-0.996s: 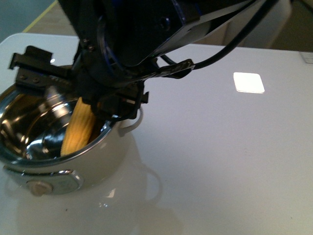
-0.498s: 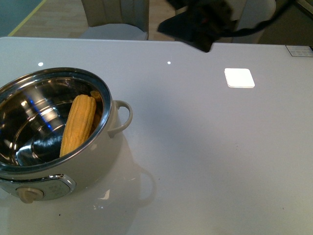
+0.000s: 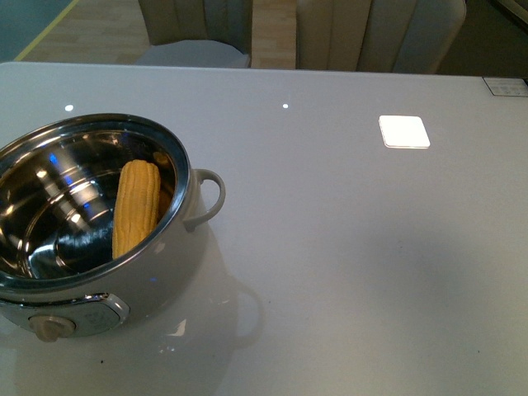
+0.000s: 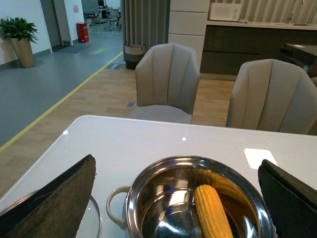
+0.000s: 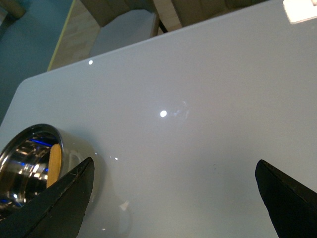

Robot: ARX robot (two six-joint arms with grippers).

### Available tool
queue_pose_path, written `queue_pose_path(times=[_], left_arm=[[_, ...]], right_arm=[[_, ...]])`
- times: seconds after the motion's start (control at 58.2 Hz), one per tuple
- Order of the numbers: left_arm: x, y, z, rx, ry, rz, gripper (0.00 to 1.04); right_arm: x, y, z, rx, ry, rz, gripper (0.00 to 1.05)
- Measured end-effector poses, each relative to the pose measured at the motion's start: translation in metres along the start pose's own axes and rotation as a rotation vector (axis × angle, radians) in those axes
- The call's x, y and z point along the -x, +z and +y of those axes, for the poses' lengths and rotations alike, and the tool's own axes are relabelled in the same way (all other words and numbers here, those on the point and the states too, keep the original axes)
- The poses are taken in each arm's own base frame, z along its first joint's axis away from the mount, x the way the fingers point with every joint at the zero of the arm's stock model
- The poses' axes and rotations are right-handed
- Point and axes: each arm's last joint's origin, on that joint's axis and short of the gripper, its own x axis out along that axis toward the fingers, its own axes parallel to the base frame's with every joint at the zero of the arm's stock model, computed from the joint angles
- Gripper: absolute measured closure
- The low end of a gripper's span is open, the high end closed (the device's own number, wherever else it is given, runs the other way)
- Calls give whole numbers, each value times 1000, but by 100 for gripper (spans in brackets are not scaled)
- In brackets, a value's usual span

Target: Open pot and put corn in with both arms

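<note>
One corn cob [image 3: 136,207] is leaning on the open pot [image 3: 157,272] wall. Both hands, left hand [image 4: 178,198] and right hand [image 5: 173,198], are gaping wide, empty. Risk: the glass lid [image 4: 91,218] is sitting near the tabletop [image 3: 371,247] edge and could get knocked off.

My table [image 3: 355,272] is glossy pale grey-white, with one bright white square reflection on it. The pot [image 3: 177,268] is cream-white outside and mirror-bright steel inside, flecked with small blue glints; its front knob [image 3: 48,327] is beige. The corn [image 3: 136,206] is warm yellow, ribbed with fine rows of kernels. My left gripper [image 4: 173,198] has dark brown-black fingers [image 4: 54,198], and my right gripper [image 5: 173,198] is black. The chairs [image 4: 166,79] are greyish beige.
</note>
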Motion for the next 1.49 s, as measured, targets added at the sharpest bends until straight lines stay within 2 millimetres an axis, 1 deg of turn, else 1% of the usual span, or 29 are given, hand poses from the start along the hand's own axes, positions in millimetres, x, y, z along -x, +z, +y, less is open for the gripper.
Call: queue_pose_path(times=[0.034, 0.069, 0.086, 0.12, 0.137, 0.172, 0.206, 0.223, 0.258, 0.326, 0.361, 0.378, 0.464, 0.618, 0.738, 1.082, 1.322, 1.425, 1.494], left_arm=[[0, 0, 0, 0, 0, 0, 7], [0, 0, 0, 0, 0, 0, 7], [0, 0, 0, 0, 0, 0, 7], [0, 0, 0, 0, -1, 0, 7], [0, 0, 0, 0, -1, 0, 7], [0, 0, 0, 0, 0, 0, 7], [0, 0, 0, 0, 0, 0, 7], [0, 0, 0, 0, 0, 0, 7], [0, 0, 0, 0, 0, 0, 7], [0, 0, 0, 0, -1, 0, 7], [0, 0, 0, 0, 0, 0, 7], [0, 0, 0, 0, 0, 0, 7], [0, 0, 0, 0, 0, 0, 7], [0, 0, 0, 0, 0, 0, 7], [0, 0, 0, 0, 0, 0, 7], [0, 0, 0, 0, 0, 0, 7], [0, 0, 0, 0, 0, 0, 7], [0, 0, 0, 0, 0, 0, 7], [0, 0, 0, 0, 0, 0, 7]], right_arm=[[8, -2, -2, -2, -8, -15, 9], [14, -5, -5, 35, -37, -86, 12], [17, -6, -6, 60, -60, -162, 15], [22, -10, -9, 117, -79, -259, 20], [24, -11, -10, 134, -83, -289, 22], [30, -15, -13, 194, -89, -380, 29], [34, -18, -15, 227, -95, -420, 34], [35, -18, -16, 232, -94, -430, 36], [38, -20, -17, 268, -99, -453, 43], [39, -26, -20, 299, -105, -453, 53], [39, -30, -25, 314, -95, -444, 60], [39, -31, -26, 321, -86, -439, 62], [40, -37, -35, 325, -117, -437, 78], [43, -44, -38, 338, -120, -447, 103], [44, -51, -40, 342, -121, -443, 103], [48, -63, -43, 343, -119, -458, 103], [52, -65, -43, 345, -115, -472, 103], [57, -72, -44, 342, -120, -439, 103], [61, -72, -43, 344, -115, -465, 103]])
